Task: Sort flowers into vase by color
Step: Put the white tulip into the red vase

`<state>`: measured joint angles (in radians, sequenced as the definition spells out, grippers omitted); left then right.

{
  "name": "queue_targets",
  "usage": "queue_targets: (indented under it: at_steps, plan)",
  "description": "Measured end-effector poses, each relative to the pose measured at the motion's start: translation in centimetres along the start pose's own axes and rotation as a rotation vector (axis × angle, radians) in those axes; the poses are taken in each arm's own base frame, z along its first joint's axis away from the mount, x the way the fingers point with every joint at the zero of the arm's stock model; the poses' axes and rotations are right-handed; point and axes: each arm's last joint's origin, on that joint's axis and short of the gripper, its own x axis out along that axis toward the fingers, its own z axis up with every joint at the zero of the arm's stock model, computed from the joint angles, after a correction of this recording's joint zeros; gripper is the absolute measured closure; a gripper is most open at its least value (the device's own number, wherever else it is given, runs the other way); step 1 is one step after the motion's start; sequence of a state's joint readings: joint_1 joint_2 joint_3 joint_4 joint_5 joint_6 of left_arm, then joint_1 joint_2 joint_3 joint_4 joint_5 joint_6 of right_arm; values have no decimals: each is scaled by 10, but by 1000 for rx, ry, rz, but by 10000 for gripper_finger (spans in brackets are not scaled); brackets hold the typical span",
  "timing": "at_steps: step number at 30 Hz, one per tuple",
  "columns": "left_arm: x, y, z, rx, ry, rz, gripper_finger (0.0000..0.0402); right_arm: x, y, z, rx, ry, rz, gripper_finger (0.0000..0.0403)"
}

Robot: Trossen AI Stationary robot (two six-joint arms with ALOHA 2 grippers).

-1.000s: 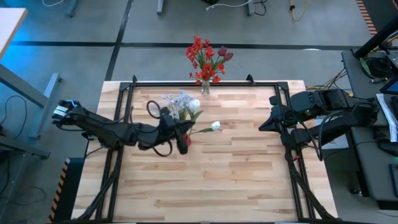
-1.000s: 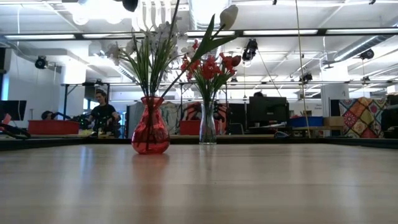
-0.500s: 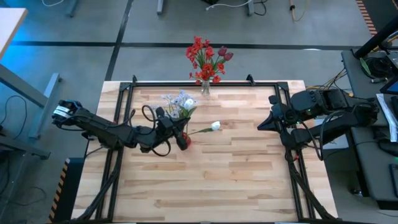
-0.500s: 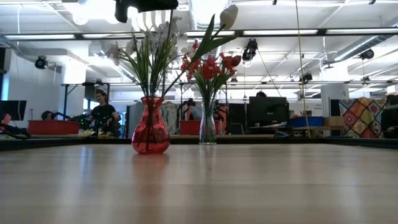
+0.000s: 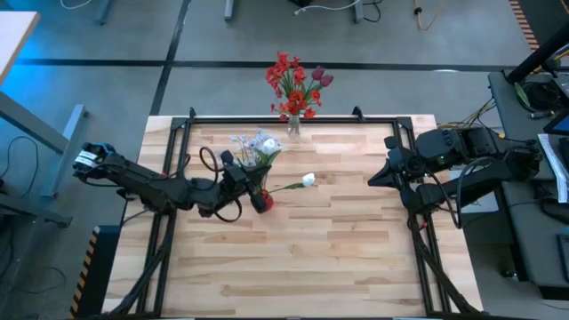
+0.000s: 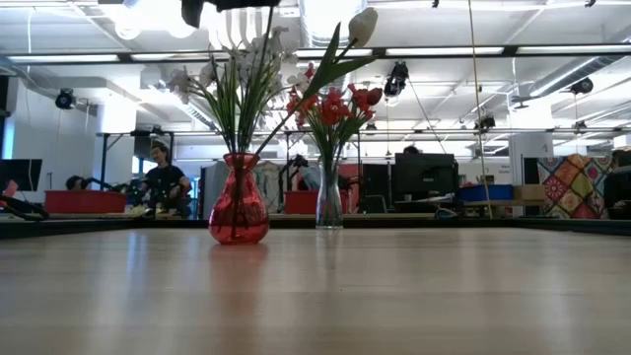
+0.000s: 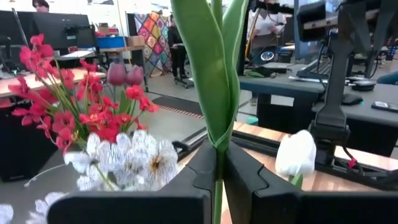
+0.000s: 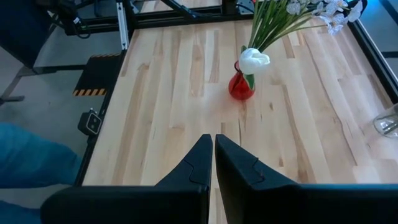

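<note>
The left end effector (image 5: 233,172) hangs just above the round red glass vase (image 5: 261,201), its fingers pinched on a green stem (image 7: 217,134). Pale blue-white flowers (image 5: 253,145) stand in that vase just past it, and a white tulip bud (image 5: 308,180) leans out to its right. Farther back, red flowers (image 5: 292,84) fill a clear glass vase (image 6: 329,207). The right end effector (image 5: 375,180) waits well apart, over the right side of the wooden surface (image 5: 338,258), fingers pressed together.

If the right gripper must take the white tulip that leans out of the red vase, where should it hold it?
Probably the bare green stem just below the white tulip, approaching from the right. The stem leans out of the red vase toward the right gripper, away from the other flowers.
</note>
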<state>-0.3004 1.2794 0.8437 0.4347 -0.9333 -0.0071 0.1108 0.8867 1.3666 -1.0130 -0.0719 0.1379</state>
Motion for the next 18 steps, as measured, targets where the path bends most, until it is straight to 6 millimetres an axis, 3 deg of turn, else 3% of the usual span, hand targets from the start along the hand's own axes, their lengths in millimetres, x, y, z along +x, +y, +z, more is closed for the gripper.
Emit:
queue_targets:
  at_steps: [18]
  plan:
    - [-7,9,-51,-54,23,1,401,0,0,0,0,-1,-8,390]
